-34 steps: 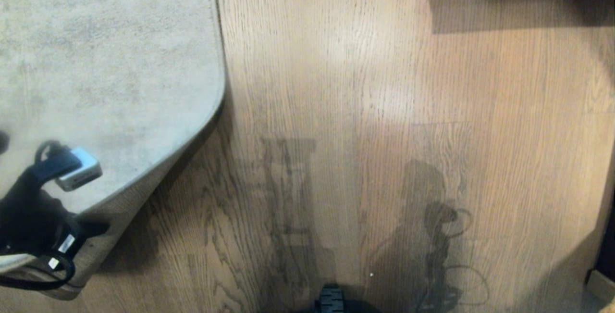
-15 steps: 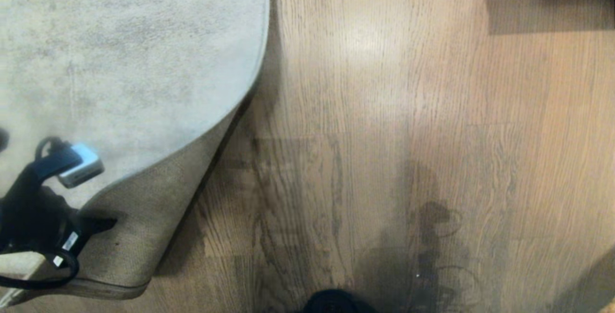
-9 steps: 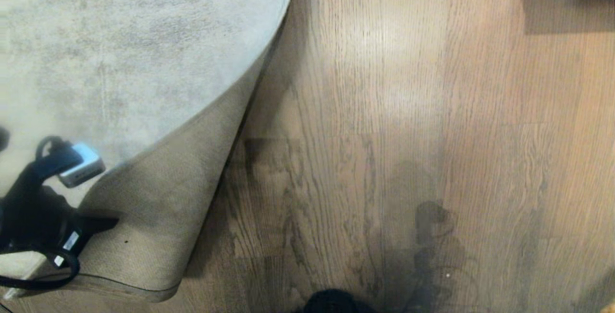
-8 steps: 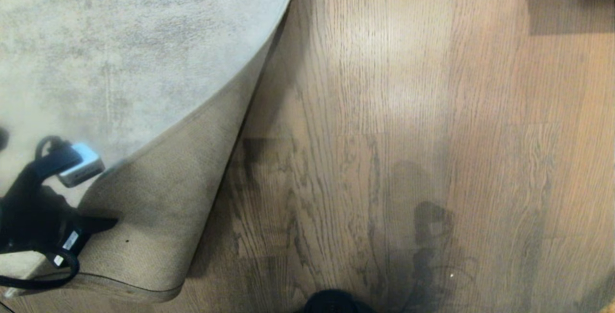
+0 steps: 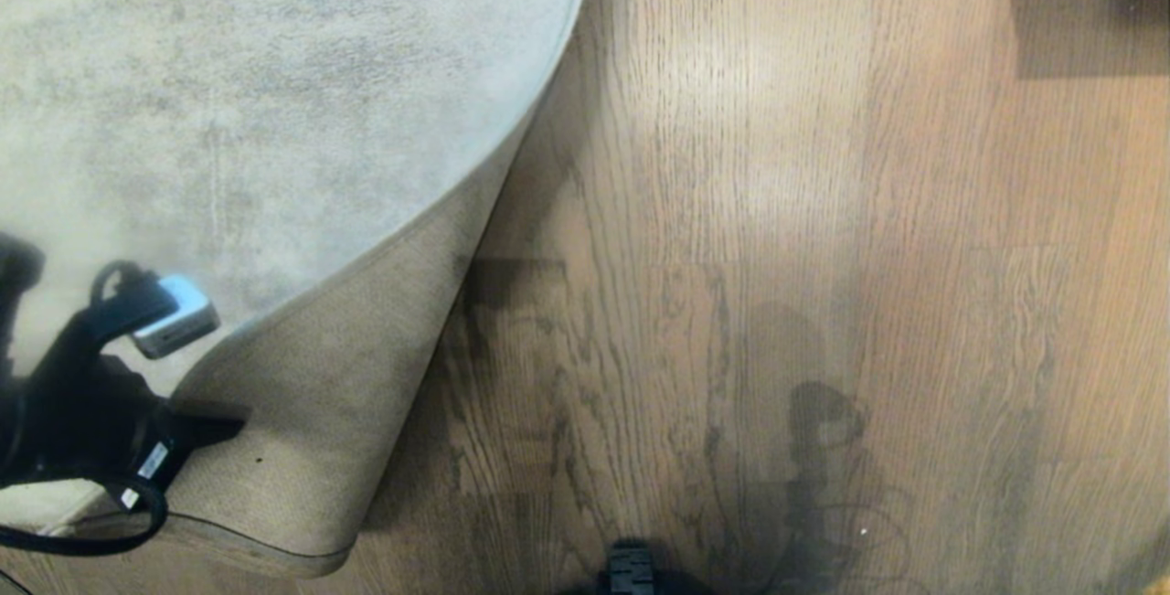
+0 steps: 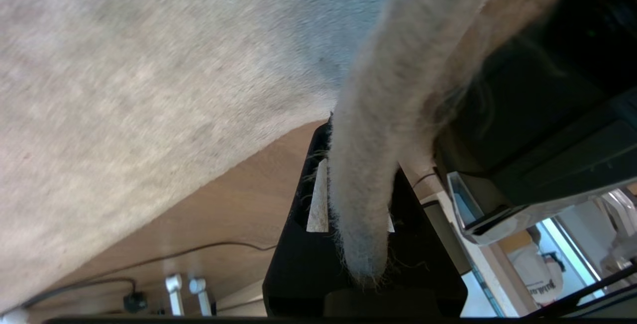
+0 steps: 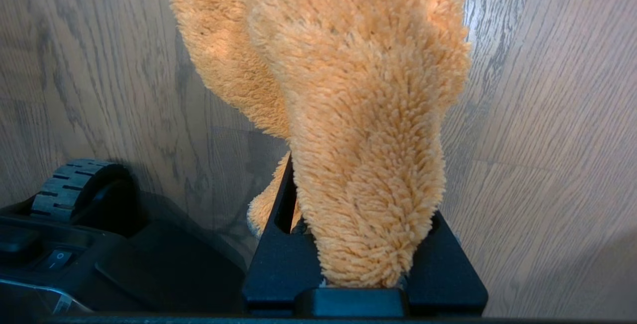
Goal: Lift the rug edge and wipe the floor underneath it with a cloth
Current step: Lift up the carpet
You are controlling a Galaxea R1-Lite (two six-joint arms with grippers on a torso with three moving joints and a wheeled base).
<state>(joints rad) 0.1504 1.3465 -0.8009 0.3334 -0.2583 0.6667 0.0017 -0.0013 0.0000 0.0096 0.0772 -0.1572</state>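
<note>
Fluffy orange cloth point(image 7: 358, 115), grained floor point(image 5: 777, 211)

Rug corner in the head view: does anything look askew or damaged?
The rug edge is folded up and back, its tan backing showing, because the left gripper has its jaws shut on it. That is intended. The floor shows only shadows, with no spill or damage visible.

The pale grey-beige rug edge point(image 5: 302, 376) stood lifted and folded back, showing its tan woven backing above the brown wood-grain floor point(image 5: 777, 257), while the fluffy orange-tan cloth point(image 7: 348, 115) hung bunched just above the planks, its upper end pinched between black fingers.
</note>
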